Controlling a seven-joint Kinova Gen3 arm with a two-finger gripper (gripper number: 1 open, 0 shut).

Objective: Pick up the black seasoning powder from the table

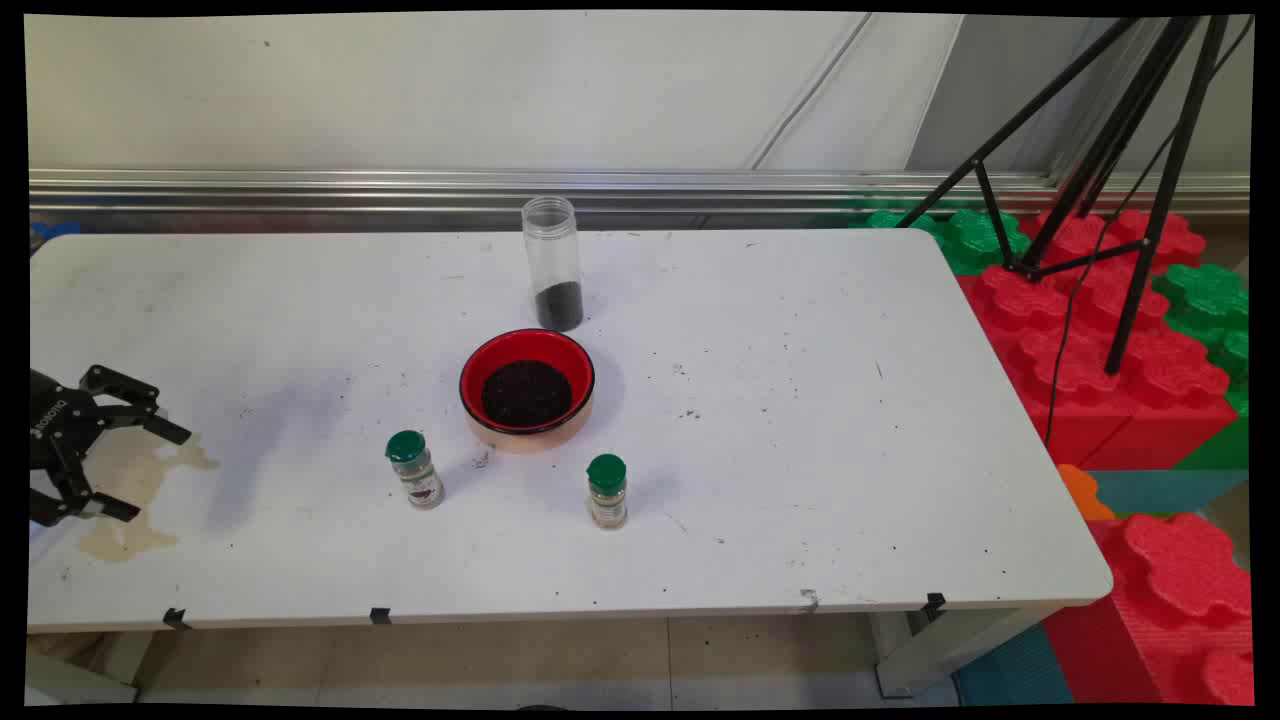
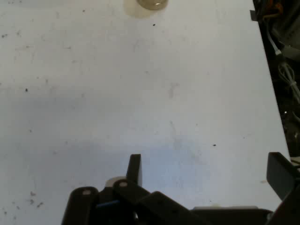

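- Black linkage fills the bottom of the hand view, and the gripper (image 2: 206, 171) stands with its jaws spread wide and nothing between them; one fingertip (image 2: 134, 169) shows left of centre, the other sits at the right edge and is partly cut off.
- From the main view, the gripper (image 1: 140, 470) hangs at the table's left end, over its own tan shadow (image 1: 135, 480) on the white table (image 1: 800, 480), touching nothing I can see.
- Nearest thing to it is the left green-capped spice jar (image 1: 414, 469), still well apart; a second green-capped spice jar (image 1: 607, 490) stands further right.
- Between and behind the two jars sits a red bowl (image 1: 527, 388) of dark grains, and behind that an open clear plastic cylinder (image 1: 552, 262) with a dark layer at its bottom.
- Handling, as a judgement: the jars look small, light and rigid, with smooth sides likely to slip; the body just below the cap seems the safest place to grip. The tall cylinder looks thin-walled and easy to tip; the bowl would spill if tilted.
- Hard to tell: the jar labels and contents are too small to read. A round pale object (image 2: 151, 3) at the top edge of the hand view is cut off; I cannot say which thing it is.
- Most of the arm lies outside both views.
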